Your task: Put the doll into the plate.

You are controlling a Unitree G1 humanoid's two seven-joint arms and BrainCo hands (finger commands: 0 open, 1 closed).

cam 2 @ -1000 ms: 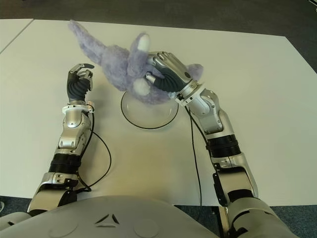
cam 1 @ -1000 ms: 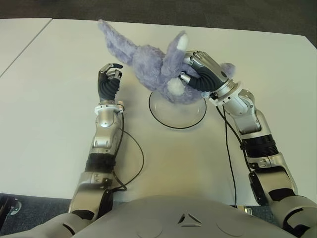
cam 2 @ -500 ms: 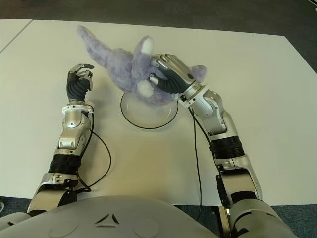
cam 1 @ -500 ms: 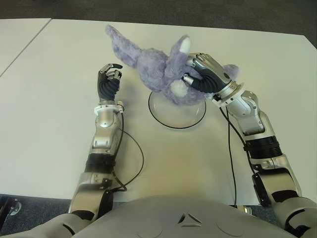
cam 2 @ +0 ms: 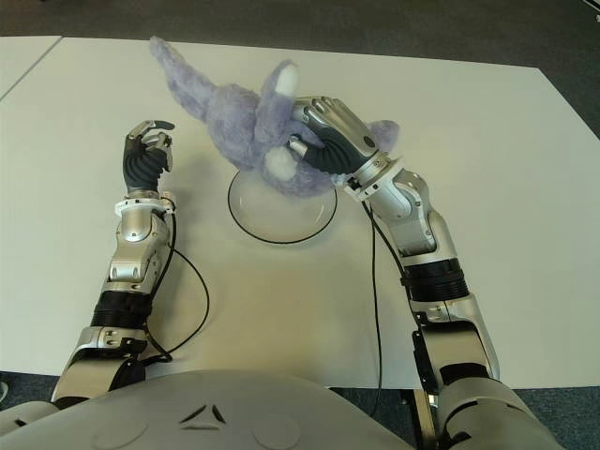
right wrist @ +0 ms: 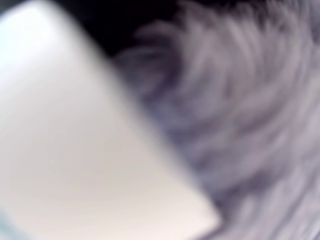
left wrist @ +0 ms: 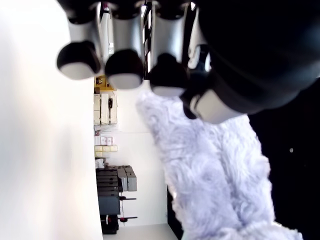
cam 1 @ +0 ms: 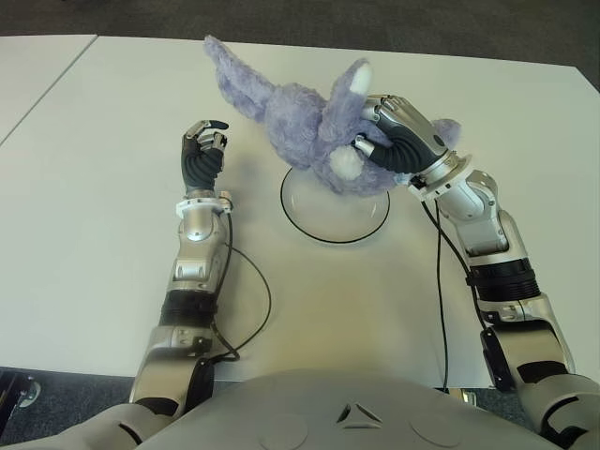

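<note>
My right hand (cam 1: 392, 141) is shut on a fluffy purple doll (cam 1: 291, 117) with white-tipped paws, holding it in the air over the far part of a clear plate (cam 1: 335, 217) with a dark rim. One long limb of the doll (cam 2: 183, 70) sticks out to the far left. The right wrist view shows a large blurred white shape beside purple fur (right wrist: 240, 115). My left hand (cam 1: 203, 155) stands upright to the left of the plate, fingers curled and holding nothing; its wrist view shows the curled fingertips (left wrist: 120, 67) with the doll (left wrist: 210, 175) beyond them.
The white table (cam 1: 94, 234) stretches all round the plate. Its far edge runs behind the doll, with dark floor (cam 1: 375, 23) past it. A second white table (cam 1: 28, 66) stands at the far left. Black cables (cam 1: 253, 300) trail beside both forearms.
My right hand has carried the doll a little to the right, still above the plate. The left hand has stayed where it was.
</note>
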